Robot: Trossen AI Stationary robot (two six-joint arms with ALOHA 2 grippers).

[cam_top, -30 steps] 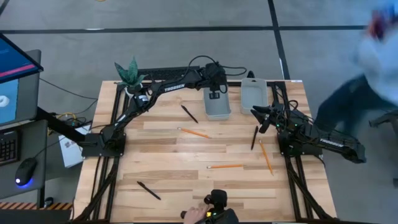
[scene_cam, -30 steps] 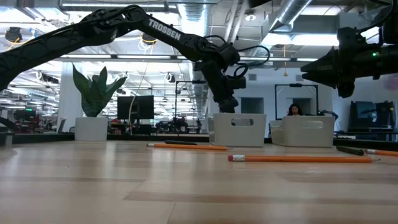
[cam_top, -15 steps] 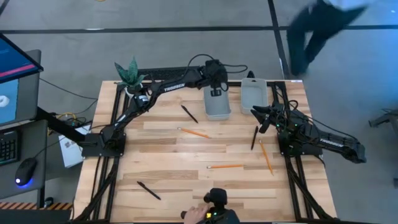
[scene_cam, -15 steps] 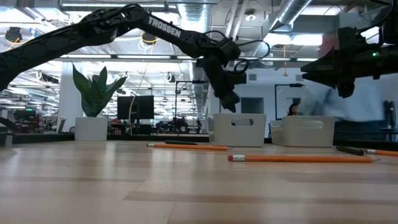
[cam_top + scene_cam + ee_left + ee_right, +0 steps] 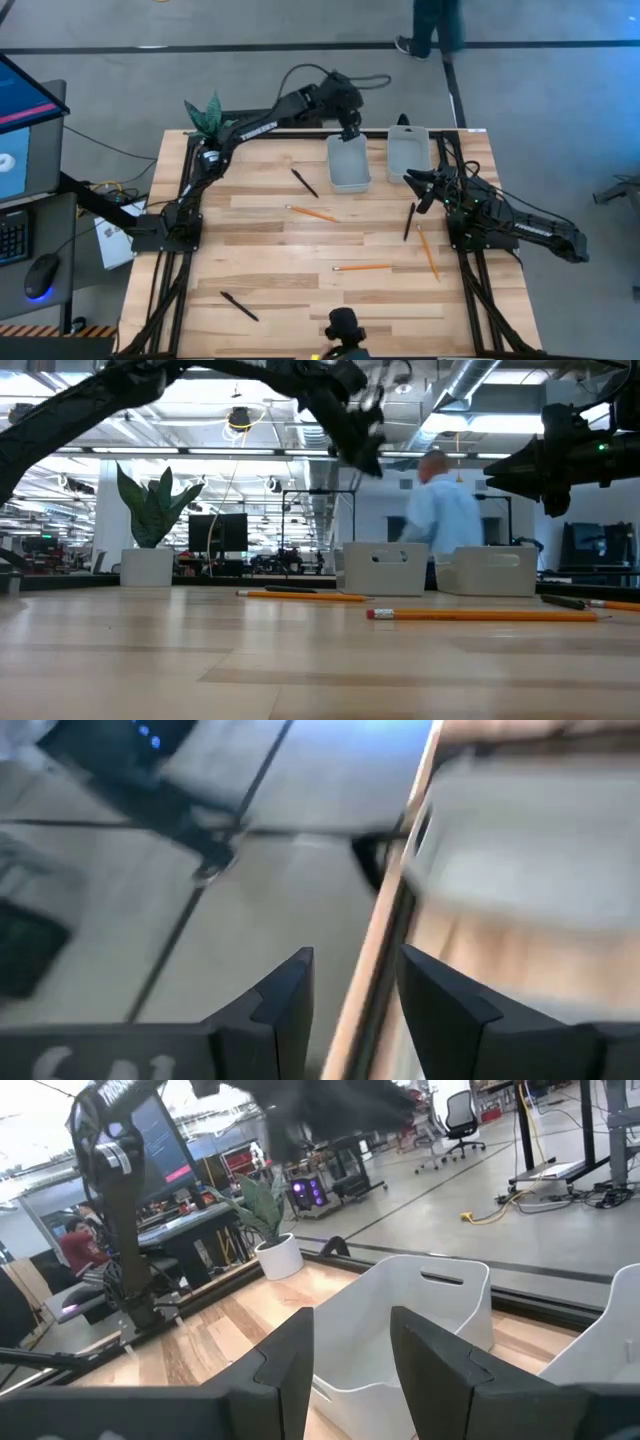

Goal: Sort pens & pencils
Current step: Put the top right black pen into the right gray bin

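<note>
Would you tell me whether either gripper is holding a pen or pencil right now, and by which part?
Neither holds anything. The left gripper and the right gripper both show an empty gap between their fingers.

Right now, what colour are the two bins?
Pale grey bins, clearest in the high view.

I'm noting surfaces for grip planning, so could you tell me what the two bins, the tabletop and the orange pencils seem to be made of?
The two bins look like moulded plastic, pale grey and matte, with rounded corners and cut-out handle slots. The tabletop appears to be wood planks, light and smooth, showing grain and seams. The pencils look like orange-painted wood, though the core is too small to confirm.
</note>
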